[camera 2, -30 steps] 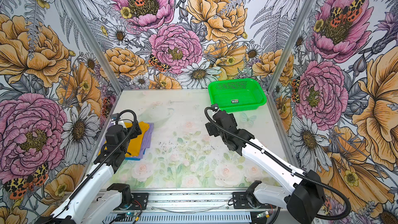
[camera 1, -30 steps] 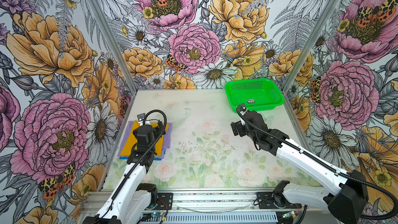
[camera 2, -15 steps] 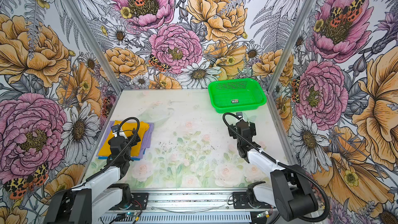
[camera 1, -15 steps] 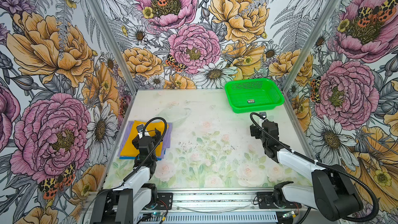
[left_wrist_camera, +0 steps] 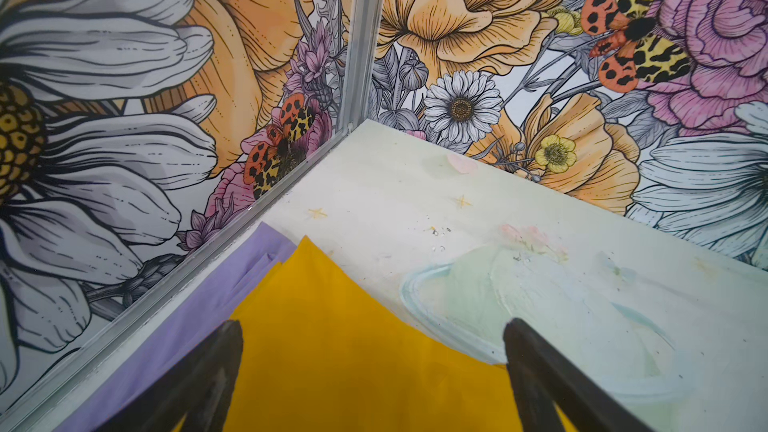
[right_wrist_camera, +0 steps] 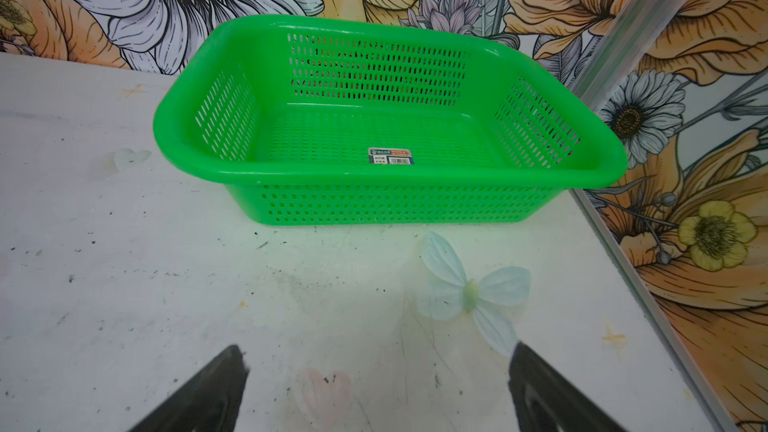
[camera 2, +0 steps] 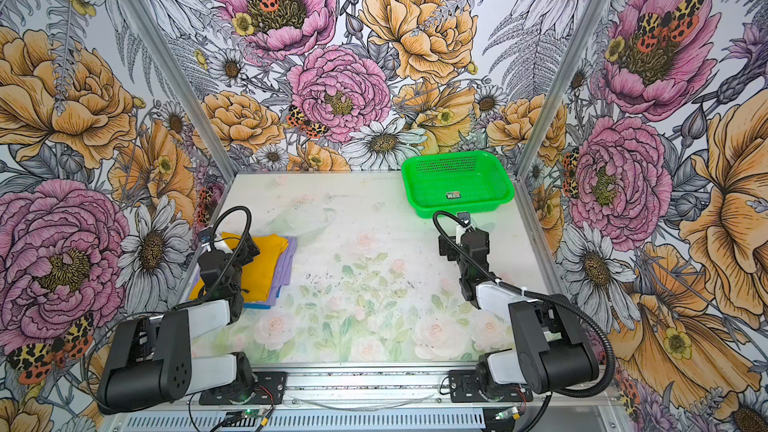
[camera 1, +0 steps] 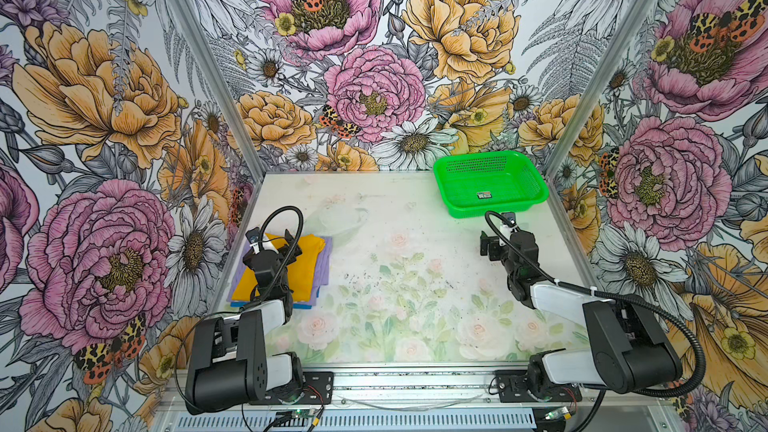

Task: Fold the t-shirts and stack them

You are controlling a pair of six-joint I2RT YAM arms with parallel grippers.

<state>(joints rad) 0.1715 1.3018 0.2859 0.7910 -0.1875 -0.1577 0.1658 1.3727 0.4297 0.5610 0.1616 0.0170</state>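
The t-shirts lie folded in one stack at the table's left edge in both top views. The mustard-yellow one (camera 1: 307, 270) (camera 2: 266, 270) is on top, the lavender one (camera 1: 326, 261) (left_wrist_camera: 187, 317) is under it, and a blue edge (camera 1: 305, 305) shows at the front. My left gripper (camera 1: 276, 245) (left_wrist_camera: 372, 326) hovers open over the yellow shirt, holding nothing. My right gripper (camera 1: 496, 238) (right_wrist_camera: 376, 351) stands open over bare table, just in front of the green basket (camera 1: 494, 210).
The green mesh basket (right_wrist_camera: 395, 201) (camera 2: 457, 209) sits at the back right corner with only a label inside. Flowered walls close in the left, back and right sides. Both arms are folded back toward the front rail (camera 1: 415, 384).
Both arms have drawn back toward the front and folded. The right gripper has moved from mid-table to the right, near the basket. The left gripper stays over the stack. Both stay open.
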